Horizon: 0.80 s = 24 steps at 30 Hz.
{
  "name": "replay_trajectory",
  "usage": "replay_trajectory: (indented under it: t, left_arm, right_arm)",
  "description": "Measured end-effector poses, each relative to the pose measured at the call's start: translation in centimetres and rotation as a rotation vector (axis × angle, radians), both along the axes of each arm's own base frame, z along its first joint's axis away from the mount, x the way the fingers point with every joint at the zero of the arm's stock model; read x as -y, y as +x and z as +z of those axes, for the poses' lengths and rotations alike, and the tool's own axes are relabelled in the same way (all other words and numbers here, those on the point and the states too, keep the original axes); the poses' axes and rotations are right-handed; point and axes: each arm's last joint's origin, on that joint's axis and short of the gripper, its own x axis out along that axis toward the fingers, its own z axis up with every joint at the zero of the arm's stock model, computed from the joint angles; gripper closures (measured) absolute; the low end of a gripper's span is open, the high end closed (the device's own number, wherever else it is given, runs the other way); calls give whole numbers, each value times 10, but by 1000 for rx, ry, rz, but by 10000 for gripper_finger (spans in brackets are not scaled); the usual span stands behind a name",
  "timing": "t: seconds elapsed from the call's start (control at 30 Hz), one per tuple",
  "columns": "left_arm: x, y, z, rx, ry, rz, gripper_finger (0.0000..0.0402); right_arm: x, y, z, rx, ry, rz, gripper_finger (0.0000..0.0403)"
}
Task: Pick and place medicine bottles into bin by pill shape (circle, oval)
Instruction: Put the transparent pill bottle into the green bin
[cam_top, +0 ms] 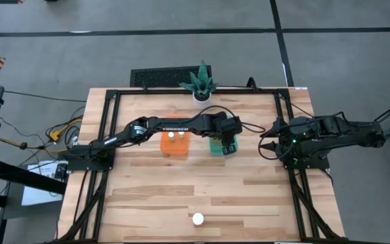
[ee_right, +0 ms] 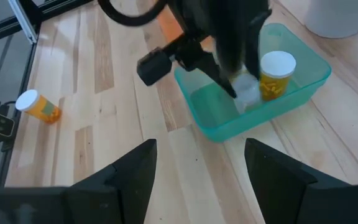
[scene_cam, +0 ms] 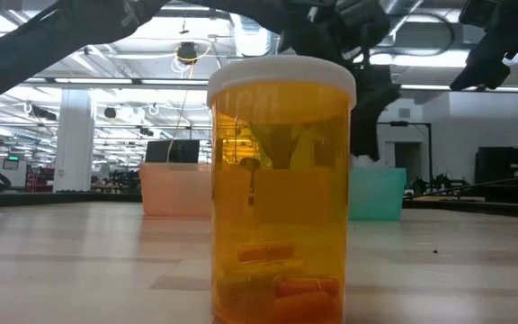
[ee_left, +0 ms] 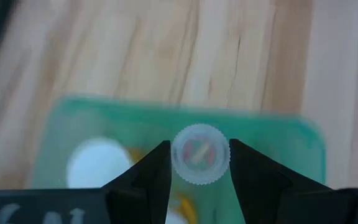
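Left gripper (ee_left: 199,167) holds clear bottle (ee_left: 200,154) over green bin (ee_left: 278,134)

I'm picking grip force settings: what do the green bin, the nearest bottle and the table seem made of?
Green bin: likely translucent plastic, since the table's wood shows through its glossy walls. Nearest bottle: clear amber plastic, pills visible inside, with an opaque white cap, probably plastic. Table: pale wood planks with visible grain and a matte finish.

A large open lab or industrial hall; the low view shows a high ceiling (scene_cam: 106,54) with rows of strip lights, white columns (scene_cam: 75,126) and distant workstations; the wooden table (cam_top: 147,196) stands on grey concrete floor (cam_top: 344,61) with trailing cables (cam_top: 53,132).
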Motion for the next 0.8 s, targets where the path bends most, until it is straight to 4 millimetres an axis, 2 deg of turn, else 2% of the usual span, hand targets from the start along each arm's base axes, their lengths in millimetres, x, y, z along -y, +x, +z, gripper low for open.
replay_trajectory:
  t: [0.13, 0.37, 0.67, 0.8]
  left_arm:
    - [-2, 3, -16, -27, -17, 8, 266]
    - [-5, 3, -15, -26, 25, 22, 266]
    - [-8, 3, -15, -13, -26, 17, 266]
    - [-10, 3, -14, -9, -33, 16, 251]
  right_arm:
    - [0, 0, 0, -1, 0, 0, 148]
    - [0, 0, 0, -1, -1, 1, 148]
    - [0, 0, 0, -1, -2, 2, 148]
    - [0, 0, 0, -1, -2, 2, 148]
